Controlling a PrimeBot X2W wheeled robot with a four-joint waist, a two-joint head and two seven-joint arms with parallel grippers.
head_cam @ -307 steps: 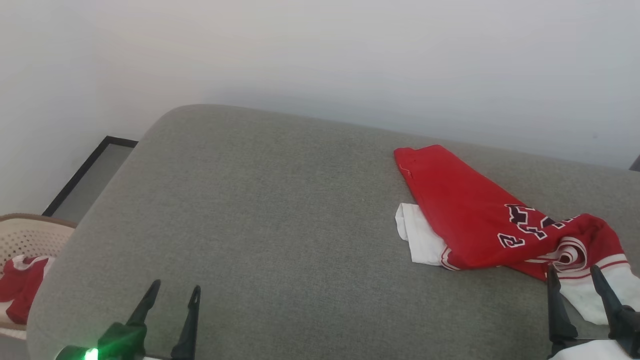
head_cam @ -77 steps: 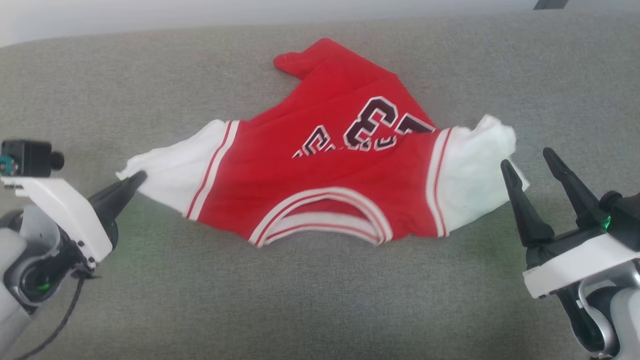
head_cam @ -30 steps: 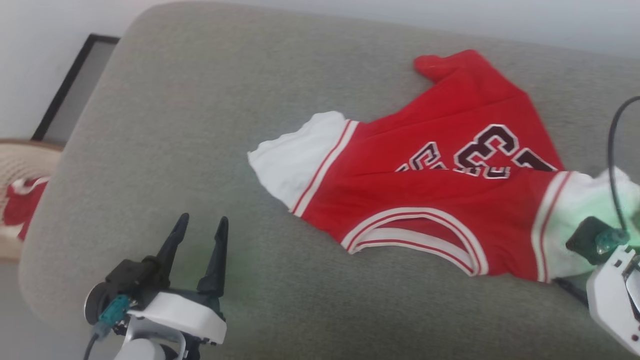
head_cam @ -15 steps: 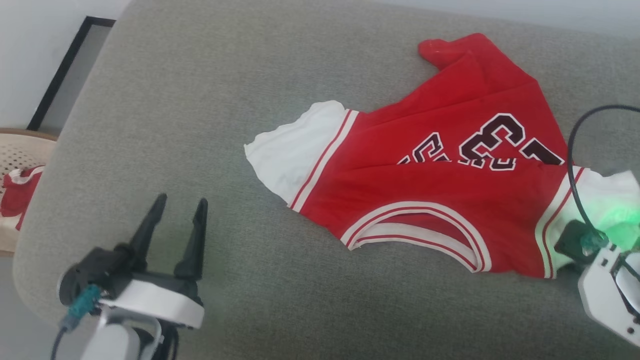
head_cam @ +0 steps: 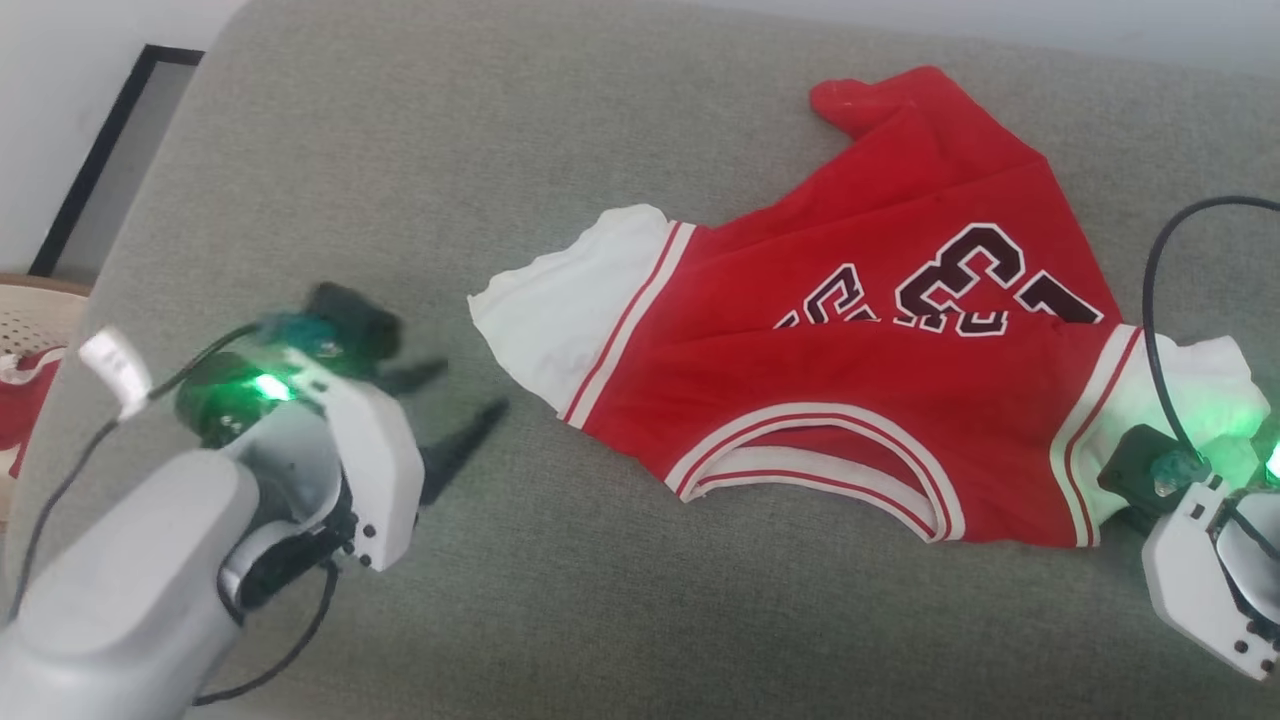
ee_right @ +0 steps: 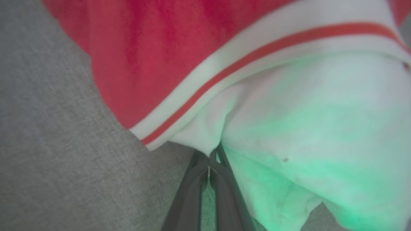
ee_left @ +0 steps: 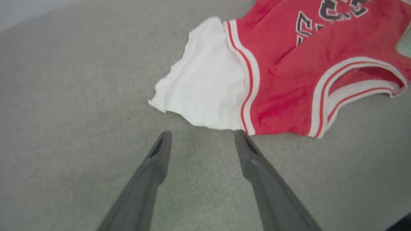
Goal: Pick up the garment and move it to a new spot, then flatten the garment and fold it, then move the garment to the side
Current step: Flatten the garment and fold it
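The garment [head_cam: 860, 400], a red jersey with white sleeves, striped trim and black white-outlined lettering, lies spread on the grey cushion [head_cam: 400, 180], collar toward me. My left gripper [head_cam: 470, 388] is open, raised above the cushion, its fingers pointing at the white left sleeve [ee_left: 205, 89] and stopping just short of the hem. In the left wrist view the left gripper [ee_left: 202, 134] has bare cushion between its fingers. My right gripper [ee_right: 210, 157] is shut, pinching the edge of the white right sleeve [ee_right: 305, 128]. From the head, its wrist housing [head_cam: 1200, 560] covers the fingers.
A beige perforated basket [head_cam: 30, 315] holding a red-and-white cloth [head_cam: 15, 395] stands off the cushion's left end. Grey floor edged by a black skirting strip shows behind it. A black cable [head_cam: 1150, 290] loops over the right sleeve. Bare cushion stretches in front of the garment.
My right gripper has closed on the right sleeve. My left arm has swung round, so its open fingers now point right, close to the left sleeve. The camera shifted a little.
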